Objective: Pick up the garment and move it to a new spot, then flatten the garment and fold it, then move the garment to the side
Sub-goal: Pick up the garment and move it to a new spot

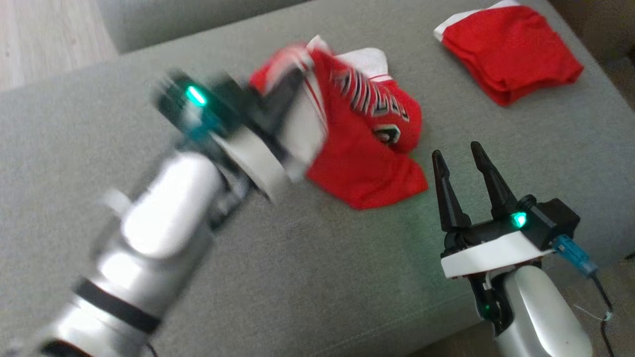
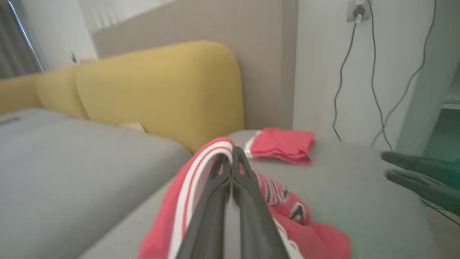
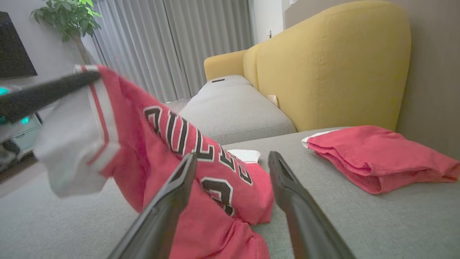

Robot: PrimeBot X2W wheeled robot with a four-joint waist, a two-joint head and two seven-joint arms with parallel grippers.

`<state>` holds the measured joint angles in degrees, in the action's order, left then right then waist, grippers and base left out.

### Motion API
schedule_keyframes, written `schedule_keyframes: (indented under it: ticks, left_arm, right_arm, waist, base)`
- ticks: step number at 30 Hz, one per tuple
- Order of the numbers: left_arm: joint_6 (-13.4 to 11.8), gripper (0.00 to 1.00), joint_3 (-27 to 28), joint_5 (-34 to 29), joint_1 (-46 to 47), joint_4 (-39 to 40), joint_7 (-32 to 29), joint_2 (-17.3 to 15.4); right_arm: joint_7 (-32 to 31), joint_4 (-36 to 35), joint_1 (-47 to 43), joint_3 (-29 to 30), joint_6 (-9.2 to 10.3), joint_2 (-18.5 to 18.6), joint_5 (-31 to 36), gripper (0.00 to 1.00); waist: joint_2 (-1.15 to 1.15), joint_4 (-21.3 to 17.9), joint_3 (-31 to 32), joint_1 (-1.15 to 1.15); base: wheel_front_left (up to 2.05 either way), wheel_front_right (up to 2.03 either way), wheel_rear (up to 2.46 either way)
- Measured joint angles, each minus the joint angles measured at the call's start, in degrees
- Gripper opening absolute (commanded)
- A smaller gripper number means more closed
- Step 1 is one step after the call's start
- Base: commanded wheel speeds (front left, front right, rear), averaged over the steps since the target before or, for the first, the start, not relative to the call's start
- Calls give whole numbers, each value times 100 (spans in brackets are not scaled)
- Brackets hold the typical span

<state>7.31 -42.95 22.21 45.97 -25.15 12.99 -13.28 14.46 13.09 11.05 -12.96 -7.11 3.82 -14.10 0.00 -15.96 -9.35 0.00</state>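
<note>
The garment [image 1: 367, 148] is a red jersey with white trim and black lettering, crumpled on the grey cushion [image 1: 307, 277]. My left gripper [image 1: 292, 82] is shut on its striped edge and holds that edge up off the cushion; the arm is motion-blurred. In the left wrist view the closed gripper [image 2: 231, 153] pinches the red and white hem of the garment [image 2: 309, 237]. In the right wrist view the jersey [image 3: 201, 162] hangs from the left fingers [image 3: 54, 91]. My right gripper [image 1: 459, 151] stands open, empty, just right of the jersey; the same gripper [image 3: 231, 160] faces the lettering.
A second red garment [image 1: 511, 49] lies folded at the cushion's far right corner. Yellow backrests [image 3: 334, 68] stand behind the seat. Cables [image 2: 359, 72] hang on the wall to the right, curtains and a plant [image 3: 68, 18] further off. The cushion's right edge drops off near my right arm.
</note>
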Motion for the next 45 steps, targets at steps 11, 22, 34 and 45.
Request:
schedule_keyframes:
  ticks: [11,22,34,45]
  left_arm:
    - [-24,100,-775,302,-1755,-577,131,955]
    - [-887,100,617,60,-3339,1323,134,971]
    - [-1439,100,2608,-983,-5308,2163,149,411]
    - [-1232,100,3254,-1506,-5850,2236,149,522]
  right_arm:
    - [0,88,-10,-43,0,29,58,100]
    - [0,282,-742,-31,0,107,56,100]
    - [0,363,-1207,211,0,111,134,100]
    - [0,312,-1585,486,0,85,311,100]
  waist:
    - [0,438,-124,0]
    - [0,973,778,0]
    - [0,1529,1409,0]
    - [0,1728,1620,0]
  base:
    - [0,0,0]
    - [0,0,0]
    - [0,0,0]
    - [0,0,0]
